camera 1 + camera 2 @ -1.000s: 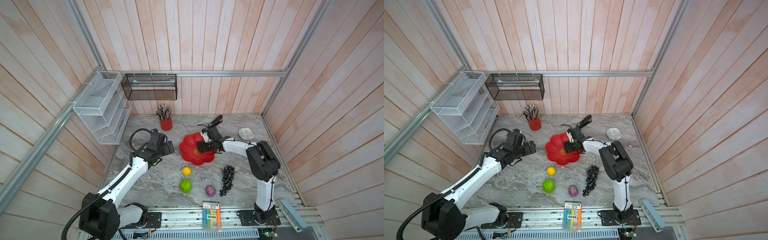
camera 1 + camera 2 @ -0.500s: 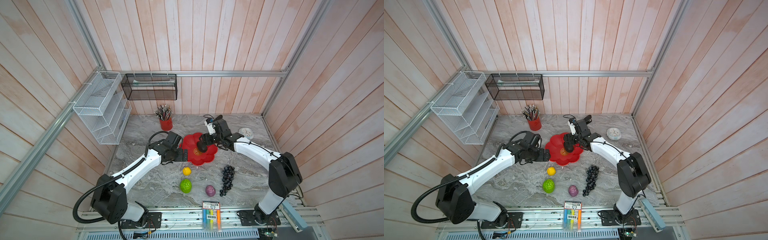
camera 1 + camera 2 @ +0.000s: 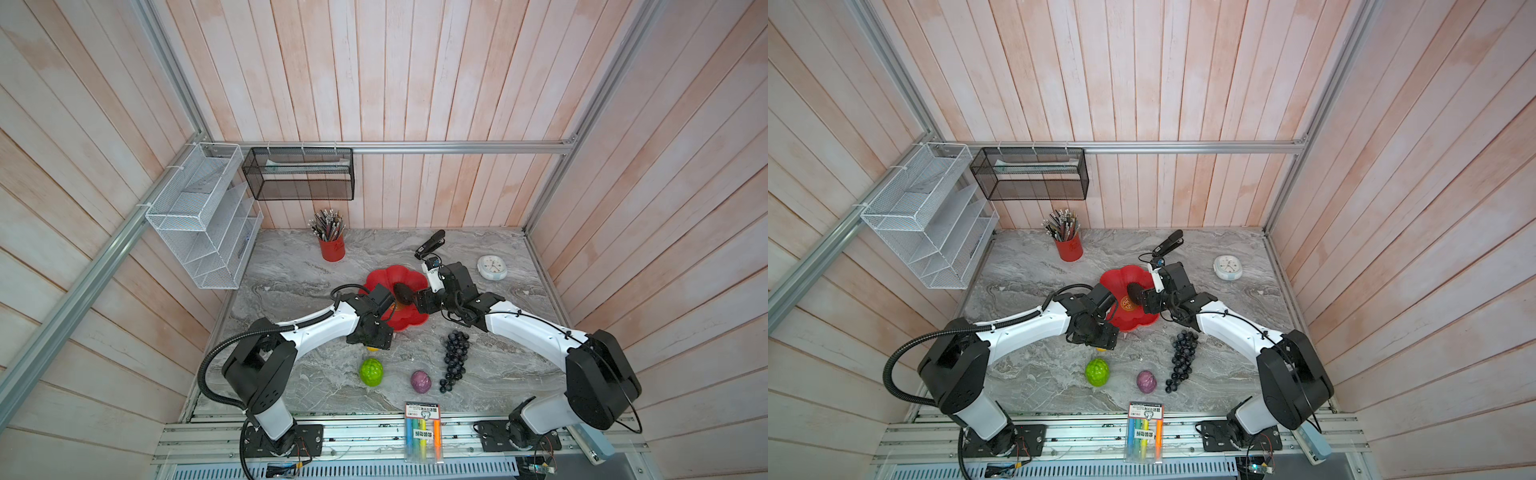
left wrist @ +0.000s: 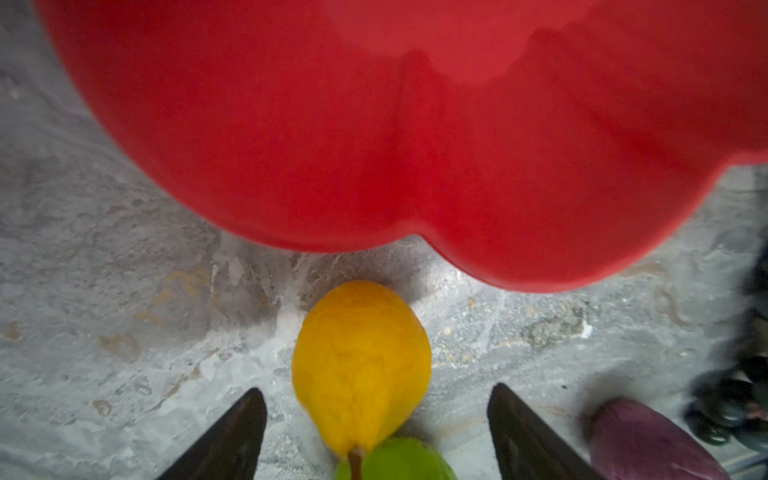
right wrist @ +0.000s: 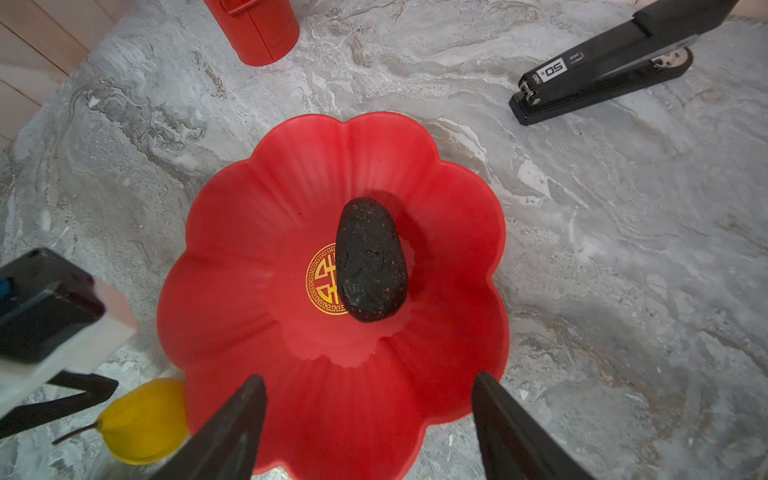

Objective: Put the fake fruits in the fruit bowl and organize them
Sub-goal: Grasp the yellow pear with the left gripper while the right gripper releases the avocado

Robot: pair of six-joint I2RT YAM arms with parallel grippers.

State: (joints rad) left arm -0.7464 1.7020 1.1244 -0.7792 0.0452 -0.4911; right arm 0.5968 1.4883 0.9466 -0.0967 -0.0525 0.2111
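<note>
Left jaws stand well apart and grip nothing; the yellow fruit [image 4: 361, 365] sits on the counter [image 3: 291, 286] between them with a clear gap on either side, its stem pointing back toward the wrist; the fruit bowl [image 4: 374, 124] swells up just beyond the tips. Right jaws are spread about as wide and just as empty, hanging over the bowl's nearer petals; ahead of them the avocado [image 5: 370, 257] lies inside the bowl, partly covering the gold emblem [image 5: 322, 278].

By my count one fruit of five is home; four lie out on the counter: the yellow one, the green fruit [image 3: 371, 372] back behind it, and the purple fruit [image 3: 420, 381] and grape bunch [image 3: 455, 359] outside one of the left jaws, all well clear of the right jaws. I judge the yellow one to be the pick in hand; arranging the bowl can only come after.

Some things I cannot read; in both top views the left wrist covers nearly all of the yellow fruit, so only the wrist cameras show it properly; from them I cannot tell how high the left jaws ride above the counter, nor whether the green fruit touches the yellow stem, since the frame edge cuts it off; the grapes show there only as a dark blur.
</note>
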